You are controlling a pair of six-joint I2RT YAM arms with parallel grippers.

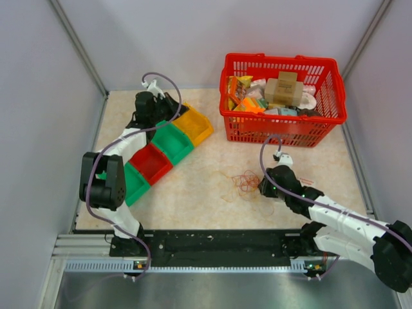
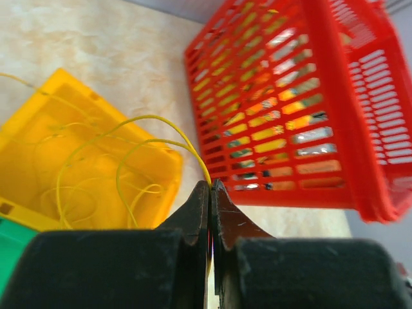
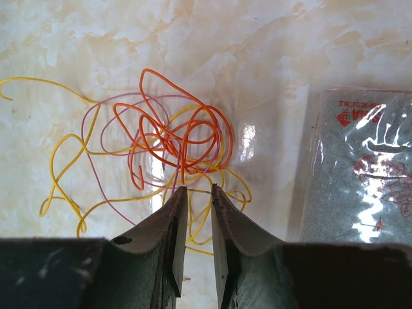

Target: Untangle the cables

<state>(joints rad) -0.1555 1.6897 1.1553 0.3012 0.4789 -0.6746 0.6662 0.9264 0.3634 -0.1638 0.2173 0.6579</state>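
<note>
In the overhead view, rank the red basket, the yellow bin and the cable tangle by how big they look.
Largest: red basket.
Then the yellow bin, then the cable tangle.

Tabletop (image 3: 290,38): marble-patterned, polished — throws glare. Cables (image 3: 174,138): thin, smooth, slight sheen. Basket (image 2: 335,129) and yellow bin (image 2: 38,122): glossy moulded plastic. Box (image 1: 283,90) in basket — dull brown cardboard. Packet (image 3: 360,167): clear shiny film. Right gripper (image 3: 197,190): matt black fingers.

Pale grey walls (image 1: 193,38) around a beige marbled tabletop (image 1: 193,193), metal rail (image 1: 84,245) along its near edge.
</note>
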